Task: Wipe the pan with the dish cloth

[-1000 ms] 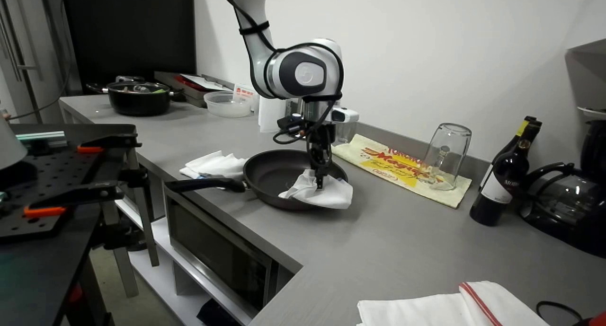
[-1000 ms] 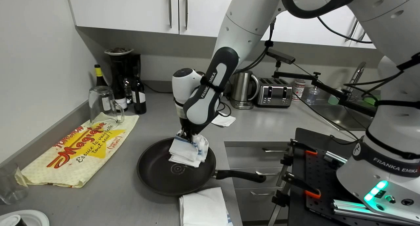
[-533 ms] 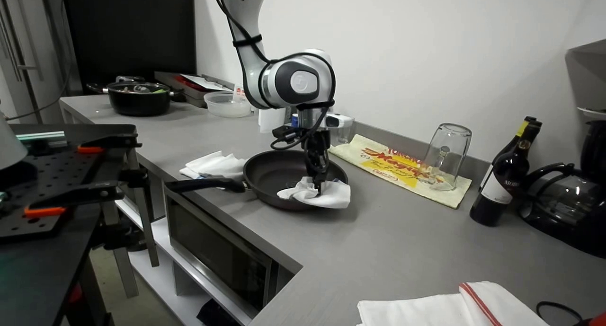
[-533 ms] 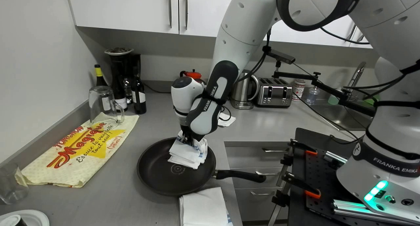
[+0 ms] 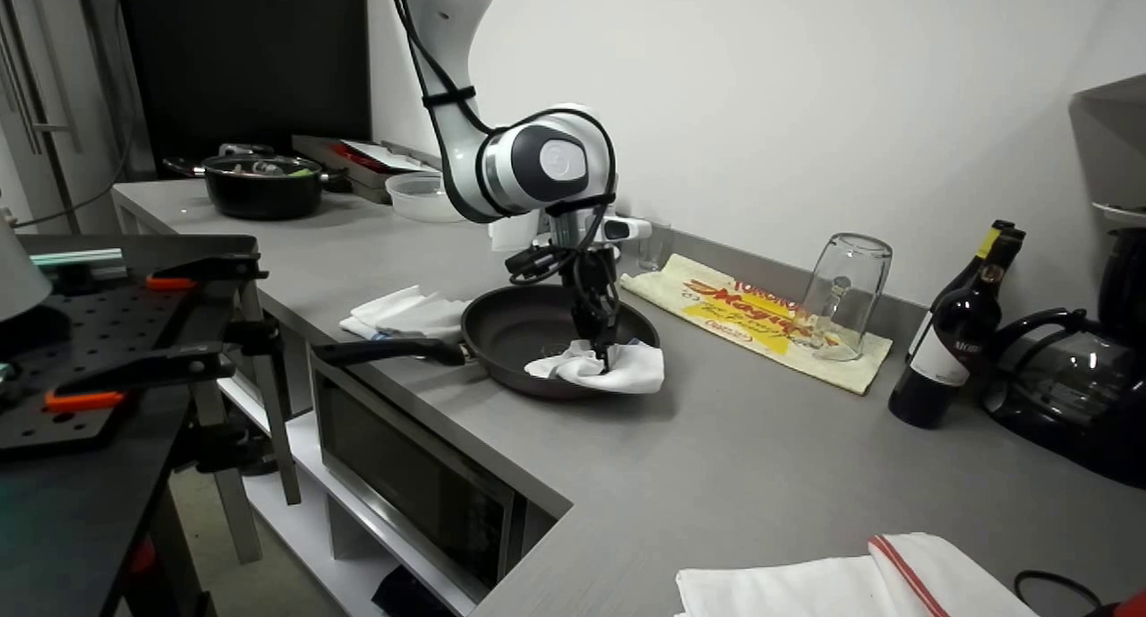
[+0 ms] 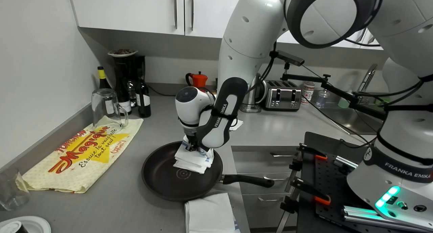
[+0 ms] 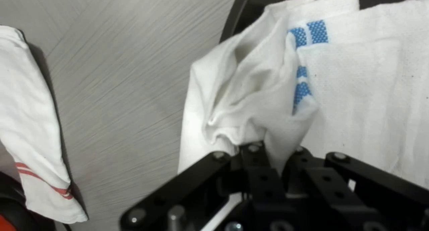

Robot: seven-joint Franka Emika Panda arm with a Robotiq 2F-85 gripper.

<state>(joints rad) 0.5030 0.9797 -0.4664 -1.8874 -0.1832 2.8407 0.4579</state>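
The claw pinches the dish cloth, which lies partly inside the pan: gripping is done, wiping seems in hand, how much remains I cannot tell. The pan sits on the table, its long axis following the handle, which points past the table's edge towards the robot's base

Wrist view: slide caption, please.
Black gripper pinching a white, blue-striped fabric dish cloth over the rim of a dark round pan.

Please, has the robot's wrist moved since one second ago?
Yes, downward: in an exterior view, the wrist sits lower compared with the red pot, which it mostly hid then.
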